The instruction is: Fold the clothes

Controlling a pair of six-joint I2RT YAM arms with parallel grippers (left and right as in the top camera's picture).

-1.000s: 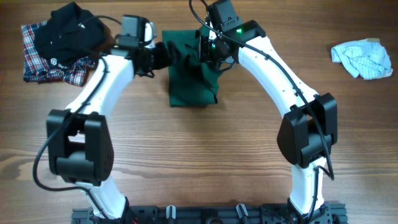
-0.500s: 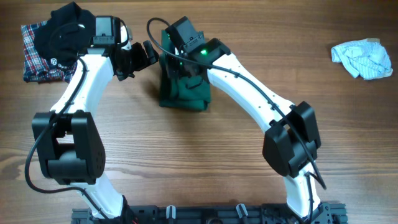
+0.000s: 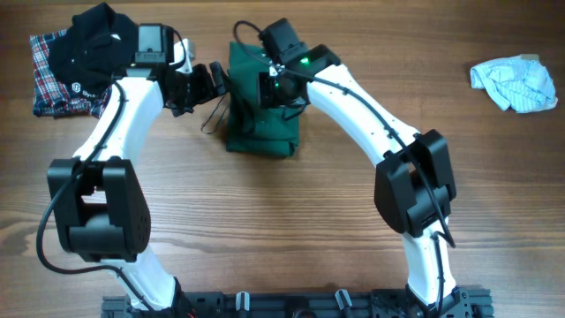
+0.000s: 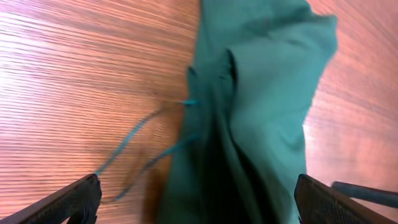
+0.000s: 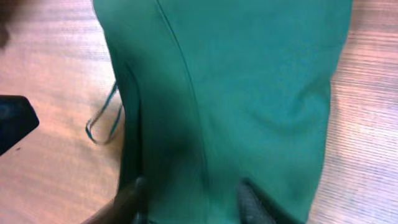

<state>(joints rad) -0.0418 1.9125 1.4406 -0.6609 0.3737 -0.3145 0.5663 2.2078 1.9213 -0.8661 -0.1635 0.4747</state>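
The only mark is a small white badge (image 3: 78, 87) on the black shirt (image 3: 93, 44), and it is too small to read. That shirt lies on a red and blue plaid shirt (image 3: 51, 95) at 10 o'clock on the wooden table (image 3: 309, 221). A small pale blue cloth (image 3: 514, 84) sits far off at 2 o'clock.

The clothes (image 3: 260, 119), one big dark green piece, lie folded into a block near 12 o'clock. The right arm reaches over the top part and hides it from above.

The left gripper (image 3: 216, 78) is at 9 o'clock of the green block, spread wide and holding nothing. The right gripper (image 3: 274, 88) is a little way above the cloth. Its fingers (image 5: 249, 199) are a bit apart with green cloth below them.

From above, the thin cord (image 3: 210, 115) is only a faint dark line. The wrist cameras show it loops out on the wood at the cloth's left edge.
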